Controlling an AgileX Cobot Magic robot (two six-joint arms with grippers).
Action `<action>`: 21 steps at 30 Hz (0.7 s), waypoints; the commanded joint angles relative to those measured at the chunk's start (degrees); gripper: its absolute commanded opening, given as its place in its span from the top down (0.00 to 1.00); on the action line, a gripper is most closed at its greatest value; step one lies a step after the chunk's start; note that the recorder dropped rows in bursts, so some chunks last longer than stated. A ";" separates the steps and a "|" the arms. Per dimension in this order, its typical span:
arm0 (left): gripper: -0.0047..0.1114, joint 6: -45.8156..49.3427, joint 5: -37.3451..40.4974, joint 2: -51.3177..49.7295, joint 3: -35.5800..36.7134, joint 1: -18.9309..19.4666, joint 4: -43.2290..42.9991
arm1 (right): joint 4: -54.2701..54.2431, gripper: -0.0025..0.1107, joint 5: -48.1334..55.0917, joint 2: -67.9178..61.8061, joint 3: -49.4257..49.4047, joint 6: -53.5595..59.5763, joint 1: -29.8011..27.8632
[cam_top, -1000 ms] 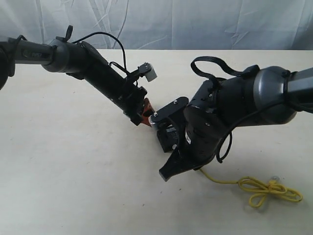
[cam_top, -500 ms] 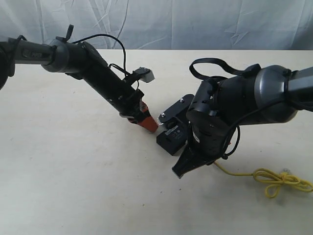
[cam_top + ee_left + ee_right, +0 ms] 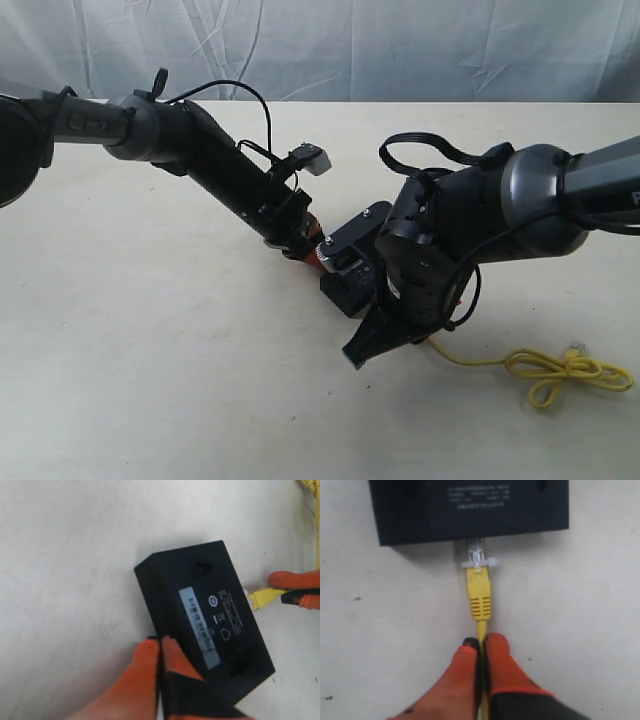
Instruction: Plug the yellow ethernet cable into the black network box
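Status: left claw (image 3: 160,642) closed, nothing held, tips butted against black network box (image 3: 205,625) in middle of table (image 3: 150,380); right claw (image 3: 480,642) clamped on yellow ethernet cable (image 3: 479,597) just behind boot, clear plug touching box side, seating depth unclear. Knotted slack lies far right.

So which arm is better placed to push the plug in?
Right: right gripper pinches the yellow ethernet cable behind its plug, at the black network box; left gripper only touches the box.
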State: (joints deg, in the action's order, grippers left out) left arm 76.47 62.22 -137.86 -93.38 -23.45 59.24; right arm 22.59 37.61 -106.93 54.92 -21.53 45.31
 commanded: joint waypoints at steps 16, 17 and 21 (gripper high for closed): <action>0.96 -0.89 1.77 -0.98 0.21 -0.42 -5.16 | 5.09 0.98 2.03 0.03 0.22 -1.08 -0.60; 0.96 -0.97 1.77 -0.98 0.21 -0.42 -5.34 | 5.42 0.98 2.72 0.03 0.22 -1.08 -0.60; 0.96 -1.03 1.77 -0.98 0.21 -0.32 -5.72 | 6.27 0.98 2.88 0.03 0.22 -1.08 -0.60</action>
State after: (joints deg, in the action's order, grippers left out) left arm 75.62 64.46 -138.00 -93.38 -23.45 57.32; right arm 27.68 39.83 -107.15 54.92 -22.44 45.02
